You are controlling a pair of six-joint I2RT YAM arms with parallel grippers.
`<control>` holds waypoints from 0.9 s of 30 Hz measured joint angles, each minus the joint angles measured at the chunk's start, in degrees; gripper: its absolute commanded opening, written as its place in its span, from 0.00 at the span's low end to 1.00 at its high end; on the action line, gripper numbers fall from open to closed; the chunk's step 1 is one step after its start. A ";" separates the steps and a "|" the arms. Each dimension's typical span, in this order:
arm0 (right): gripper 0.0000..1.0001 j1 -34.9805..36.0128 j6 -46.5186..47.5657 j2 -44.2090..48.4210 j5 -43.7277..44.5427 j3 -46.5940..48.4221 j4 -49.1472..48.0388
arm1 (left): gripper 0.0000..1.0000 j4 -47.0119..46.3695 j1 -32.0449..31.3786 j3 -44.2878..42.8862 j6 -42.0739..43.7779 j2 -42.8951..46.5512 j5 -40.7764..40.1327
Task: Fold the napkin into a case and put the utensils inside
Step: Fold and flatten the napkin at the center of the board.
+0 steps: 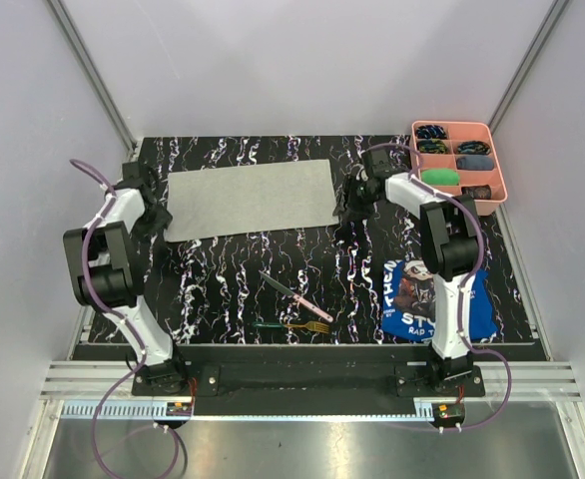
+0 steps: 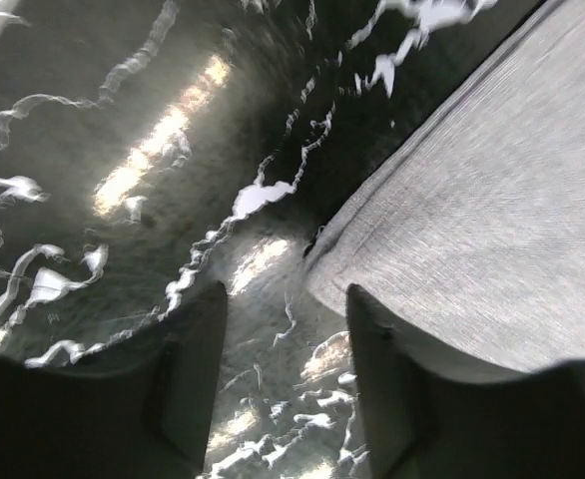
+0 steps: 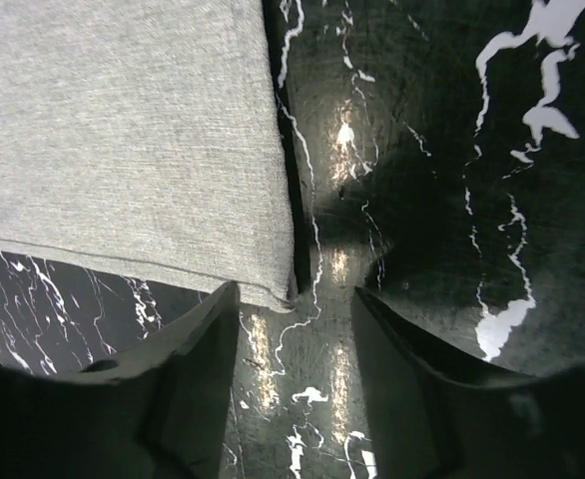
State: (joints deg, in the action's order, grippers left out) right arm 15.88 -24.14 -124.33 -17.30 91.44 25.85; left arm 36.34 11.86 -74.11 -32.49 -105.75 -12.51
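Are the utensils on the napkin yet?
No, the knife and fork lie on the table, apart from the napkin.

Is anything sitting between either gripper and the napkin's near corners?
Nothing visible does. The left gripper and right gripper are both open right at the napkin corners, with only tabletop around them. The knife and fork lie well nearer the arm bases.

On the bench (image 1: 223, 279): one grey napkin (image 1: 250, 198), one blue printed cloth (image 1: 404, 299), one pink tray (image 1: 452, 124) — its small contents too tiny to count. Cutlery comes to two pieces — one pink-handled knife (image 1: 294, 296), one green-handled fork (image 1: 292, 325). Two claws: left claw (image 2: 285, 299), right claw (image 3: 297, 299), each with two fingers (image 3: 193, 369).
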 measured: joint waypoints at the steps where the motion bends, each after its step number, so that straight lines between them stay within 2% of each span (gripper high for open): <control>1: 0.65 0.00 0.31 0.24 0.33 0.28 0.59 | 0.62 0.13 0.13 0.00 -0.09 1.38 -0.39; 4: 0.66 0.04 1.33 1.88 1.14 0.96 2.10 | 0.59 -0.39 0.24 -0.02 -0.09 6.36 -0.04; 5: 0.66 0.13 1.36 2.34 1.14 1.51 2.43 | 0.51 -1.16 0.17 -0.02 -0.04 7.91 0.87; 8: 0.65 0.90 1.27 2.43 1.14 3.76 2.60 | 0.46 -5.51 0.09 -0.22 0.76 9.07 8.24; 14: 0.52 4.63 0.20 -0.59 0.66 10.36 1.49 | 0.46 -8.85 -0.68 -6.32 2.29 -5.09 19.50; 18: 0.46 5.44 0.13 -3.89 0.81 11.54 0.39 | 0.48 -6.93 -1.07 -6.45 3.04 -9.55 20.61; 23: 0.42 5.11 -0.17 -7.37 1.31 10.38 -0.24 | 0.49 -4.87 -1.03 -5.88 2.80 -8.72 17.70; 27: 0.40 4.94 -0.83 -5.22 1.49 5.99 -3.54 | 0.49 -4.17 -1.03 -3.45 2.32 -6.95 16.59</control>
State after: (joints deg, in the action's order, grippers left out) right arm 20.82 -24.97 -129.56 -15.81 97.43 22.31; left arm 32.16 10.83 -77.56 -30.17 -112.71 4.08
